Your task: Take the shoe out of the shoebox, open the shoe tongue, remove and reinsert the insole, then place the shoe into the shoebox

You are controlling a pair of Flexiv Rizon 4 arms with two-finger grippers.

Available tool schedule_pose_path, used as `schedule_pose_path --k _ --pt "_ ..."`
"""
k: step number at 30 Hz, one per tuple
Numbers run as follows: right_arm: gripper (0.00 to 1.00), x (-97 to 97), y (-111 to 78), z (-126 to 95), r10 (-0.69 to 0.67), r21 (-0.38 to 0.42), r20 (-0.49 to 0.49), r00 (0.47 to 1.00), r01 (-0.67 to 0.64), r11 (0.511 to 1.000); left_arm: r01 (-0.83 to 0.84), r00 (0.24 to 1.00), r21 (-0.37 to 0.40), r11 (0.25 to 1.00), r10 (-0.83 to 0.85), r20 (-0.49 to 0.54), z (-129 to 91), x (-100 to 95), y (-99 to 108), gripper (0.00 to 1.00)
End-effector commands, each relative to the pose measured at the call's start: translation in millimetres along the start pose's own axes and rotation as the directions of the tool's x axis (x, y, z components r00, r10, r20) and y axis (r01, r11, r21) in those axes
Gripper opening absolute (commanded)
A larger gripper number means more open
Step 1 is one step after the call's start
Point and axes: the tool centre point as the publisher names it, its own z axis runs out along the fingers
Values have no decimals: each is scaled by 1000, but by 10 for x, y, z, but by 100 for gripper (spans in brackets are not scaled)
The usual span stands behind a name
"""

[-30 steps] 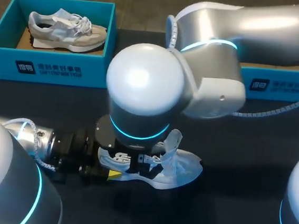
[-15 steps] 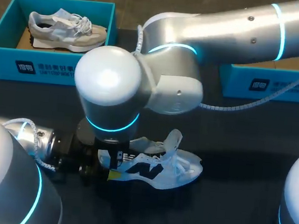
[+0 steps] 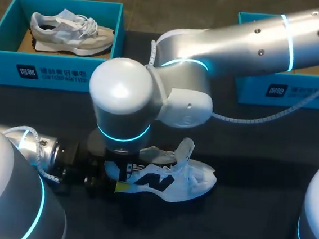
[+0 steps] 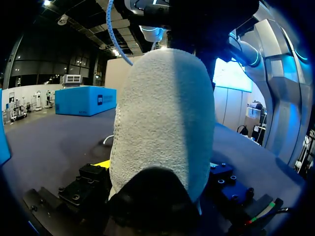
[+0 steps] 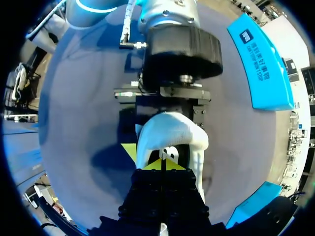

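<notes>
Teal shoebox [image 3: 51, 72] holds a grey shoe [image 3: 72, 32]; left end effector [image 3: 117, 177] grips the white shoe [image 3: 182, 181], right end effector [image 5: 162, 164] pinched.

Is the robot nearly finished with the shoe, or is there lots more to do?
Roughly the early middle. Done: the white shoe is out, lying on the table. In hand: the left gripper grips its heel while the right gripper sits at its opening, tips together. Left: no insole shows outside yet, and the shoe must go back into the shoebox.
</notes>
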Motion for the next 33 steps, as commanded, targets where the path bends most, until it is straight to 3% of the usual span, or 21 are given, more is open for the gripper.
schedule_pose_path --k 1,13,24,33 --pt "0 -37 -93 52 3 -14 -1 1000 -3 1000 1 1000 -2 1000 -1 2 -2 3 64 0" --pt "0 -214 -334 206 48 -4 6 999 -48 999 1 1000 -2 1000 -1 2 -2 3 64 0" --pt "0 -185 -583 257 103 35 4 995 -103 994 1 1000 -2 1000 -1 2 -2 3 64 0" --pt "0 -183 -736 155 131 23 45 990 -132 991 1 1000 -2 1000 -1 2 -2 3 64 0"
